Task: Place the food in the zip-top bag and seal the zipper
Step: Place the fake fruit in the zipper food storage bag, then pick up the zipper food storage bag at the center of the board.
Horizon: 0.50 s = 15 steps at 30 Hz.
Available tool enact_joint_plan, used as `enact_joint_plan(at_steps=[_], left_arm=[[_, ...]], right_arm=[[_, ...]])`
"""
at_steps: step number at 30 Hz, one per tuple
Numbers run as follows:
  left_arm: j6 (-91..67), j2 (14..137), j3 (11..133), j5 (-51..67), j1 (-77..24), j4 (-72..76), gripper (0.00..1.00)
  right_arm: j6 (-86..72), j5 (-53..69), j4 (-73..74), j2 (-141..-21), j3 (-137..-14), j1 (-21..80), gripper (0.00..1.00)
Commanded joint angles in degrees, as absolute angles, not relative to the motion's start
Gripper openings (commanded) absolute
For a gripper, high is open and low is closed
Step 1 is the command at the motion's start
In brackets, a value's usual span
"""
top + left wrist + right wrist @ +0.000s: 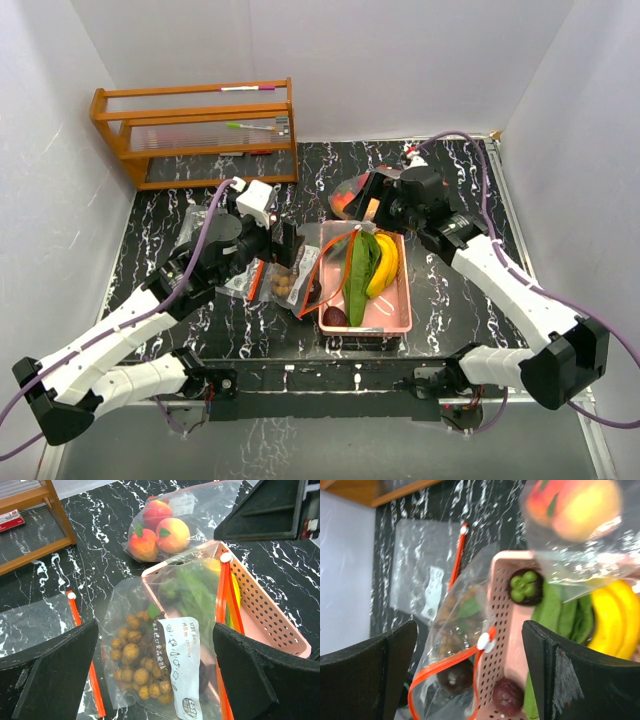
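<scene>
Bags: we are counting three, clear and crinkly; longan bag (150, 665) draping over the basket rim; three smooth round peaches (157, 530) bagged behind
Basket: perforated pink plastic basket (270, 615) holding curved bananas (386, 262) and leafy greens (360, 265)
Claws: left claw (155, 630) and right claw (470, 627) both hanging released

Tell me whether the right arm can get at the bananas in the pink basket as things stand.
Probably yes. The right hand hovers open by the far end of the pink basket, and the bananas lie uncovered along its right side. The longan bag drapes only over the left side, away from them.
</scene>
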State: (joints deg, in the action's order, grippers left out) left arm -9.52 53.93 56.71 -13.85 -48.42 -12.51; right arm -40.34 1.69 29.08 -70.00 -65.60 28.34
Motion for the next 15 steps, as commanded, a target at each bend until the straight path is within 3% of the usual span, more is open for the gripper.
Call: enact_joint_plan(at_steps=[1,8,15], left_arm=[[-8.12,52.35,58.89,-14.79,-48.16,-13.1,0.96],[-6.65,52.54,59.12,-15.78,-48.16,-13.47,0.96],[-5.72,53.73,59.84,-16.49,-48.16,-13.26,0.97]], right_arm=[[-44.67,12.9,21.03,-70.91,-62.39,28.52,0.87],[-45.51,9.91,24.62,-66.68,-56.98,28.74,0.82],[-49.49,11.14,18.2,-65.9,-55.69,30.08,0.81]])
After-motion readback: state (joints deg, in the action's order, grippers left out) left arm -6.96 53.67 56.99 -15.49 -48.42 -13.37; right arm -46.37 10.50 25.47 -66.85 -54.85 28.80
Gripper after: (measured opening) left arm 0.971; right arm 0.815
